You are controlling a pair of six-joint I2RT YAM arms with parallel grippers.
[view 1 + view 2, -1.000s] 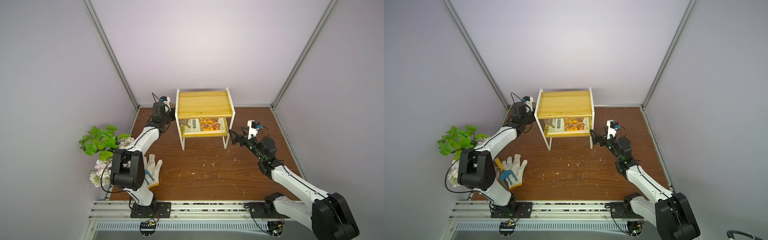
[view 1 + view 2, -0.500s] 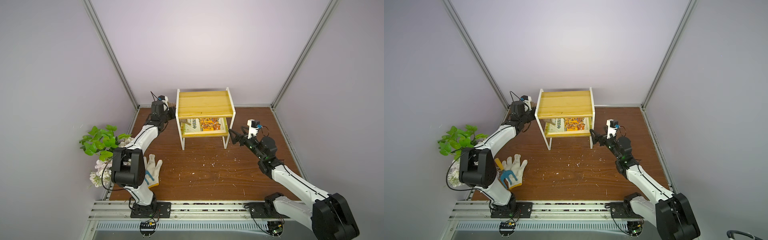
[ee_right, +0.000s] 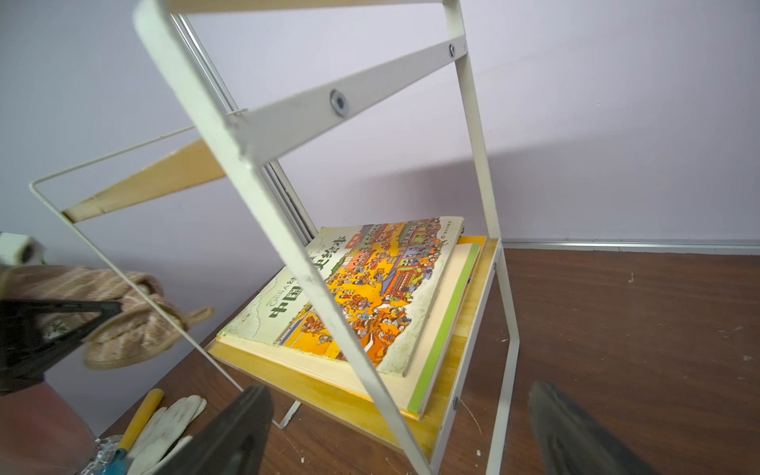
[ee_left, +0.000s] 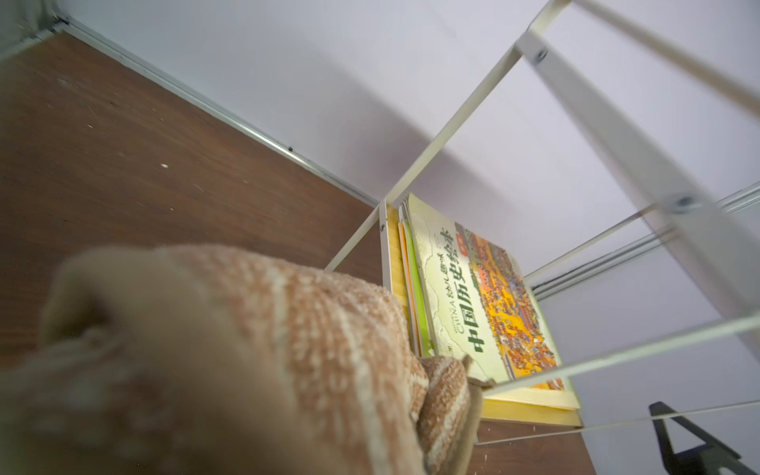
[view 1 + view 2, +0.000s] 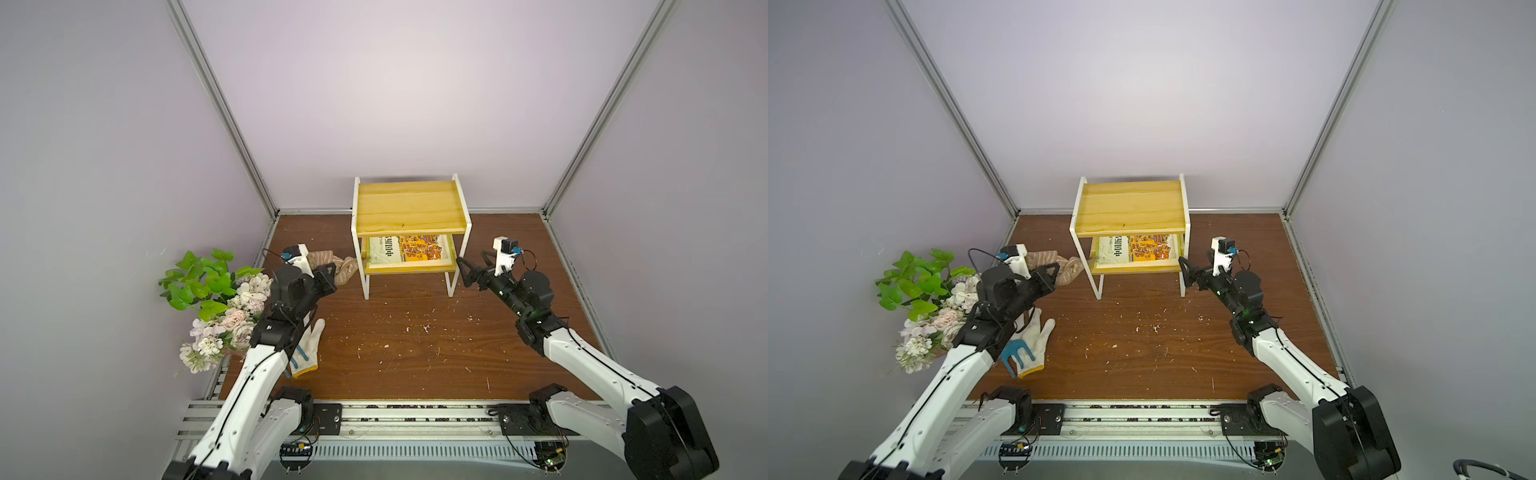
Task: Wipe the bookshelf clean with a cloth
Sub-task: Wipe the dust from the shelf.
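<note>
The bookshelf has yellow boards and a white frame; it stands at the back middle of the brown table. The tan striped cloth hangs bunched beside the shelf's left front leg. My left gripper is shut on it. In the left wrist view the cloth hides the fingers and overlaps the lower board's corner. My right gripper is open, its jaws either side of the shelf's right front leg, holding nothing.
Picture books lie on the lower board. A white glove with a blue tool lies front left, by a bunch of flowers. White crumbs dot the table. Walls close in on three sides.
My left gripper has pulled back from beside the shelf's top left rear corner, toward the front, with the cloth in it. The right arm has stayed put.
</note>
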